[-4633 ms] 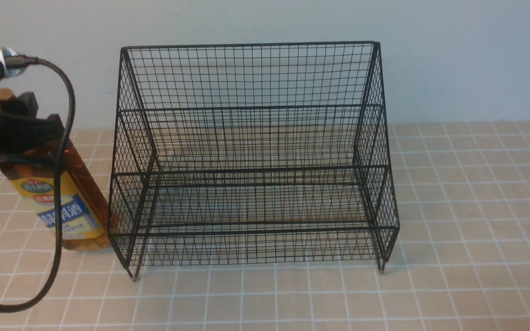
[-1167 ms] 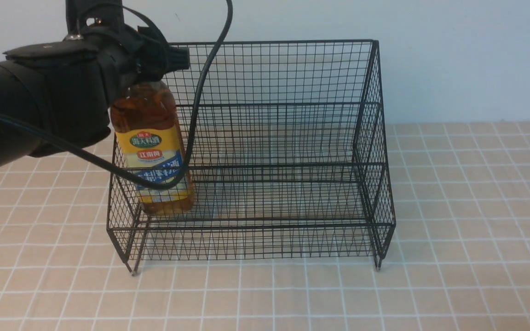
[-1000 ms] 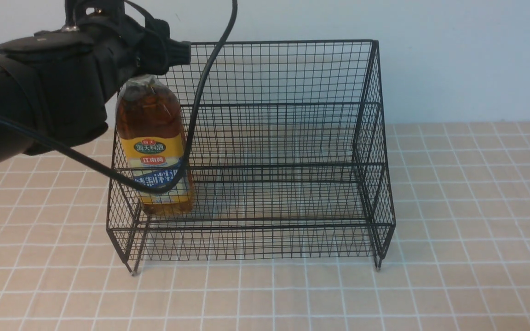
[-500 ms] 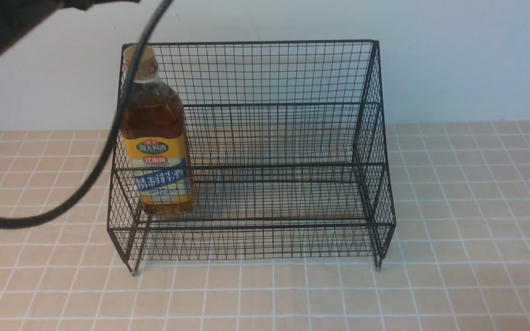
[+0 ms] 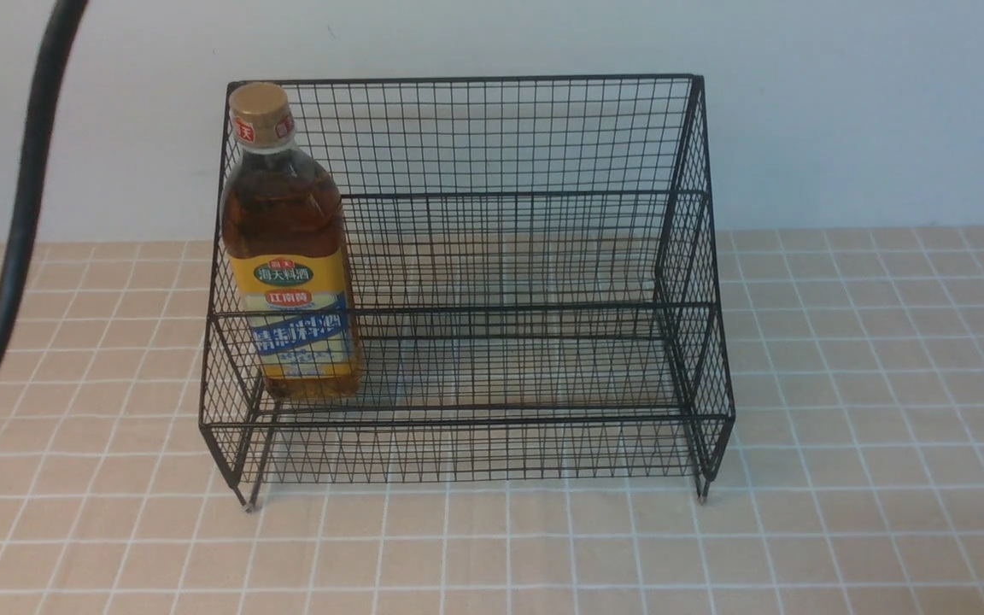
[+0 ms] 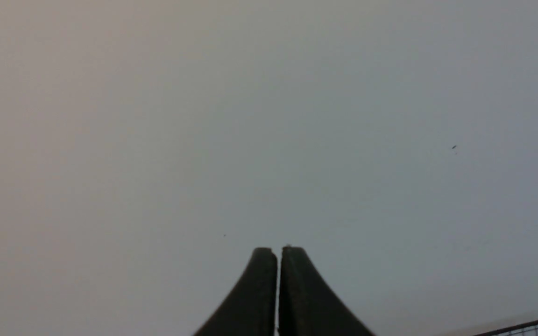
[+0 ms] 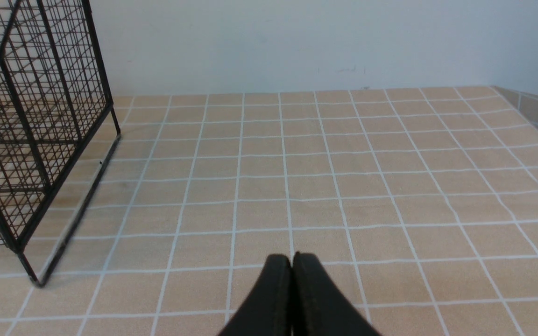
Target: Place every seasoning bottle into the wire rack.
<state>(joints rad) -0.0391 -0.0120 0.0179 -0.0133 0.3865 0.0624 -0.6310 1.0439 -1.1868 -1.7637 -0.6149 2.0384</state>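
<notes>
**Bottle stands in the rack, both grippers empty**

The seasoning bottle (image 5: pixel 291 256) stands upright inside the wire rack (image 5: pixel 500 137), at the rack's left end. It is close to the left side wall, and as far as I can judge its base is on the lower, front tier. Its long axis is vertical, and its gold cap reaches about the height of the rack's top edge. Nothing holds it.

The left gripper (image 6: pixel 278 254) has its jaws pressed together with nothing between them. Its camera sees almost only the plain wall (image 5: pixel 868 111), with a small piece of the rack's wire at the border. So I judge that this gripper is high and is not pointing at the bottle. The right gripper (image 7: pixel 292 261) is also pressed together and empty. It hangs low over the tiled table (image 5: pixel 868 384), on the right side of the rack.

If the bottle needs a correction, the left arm is probably the nearer one, because the bottle is at the rack's left end. The side wall and the tall back grid close two ways, so the top, the front and the right side are free. A black cable (image 5: pixel 18 231) hangs left of the rack. I see no other bottle outside the rack, so this step looks finished.
</notes>
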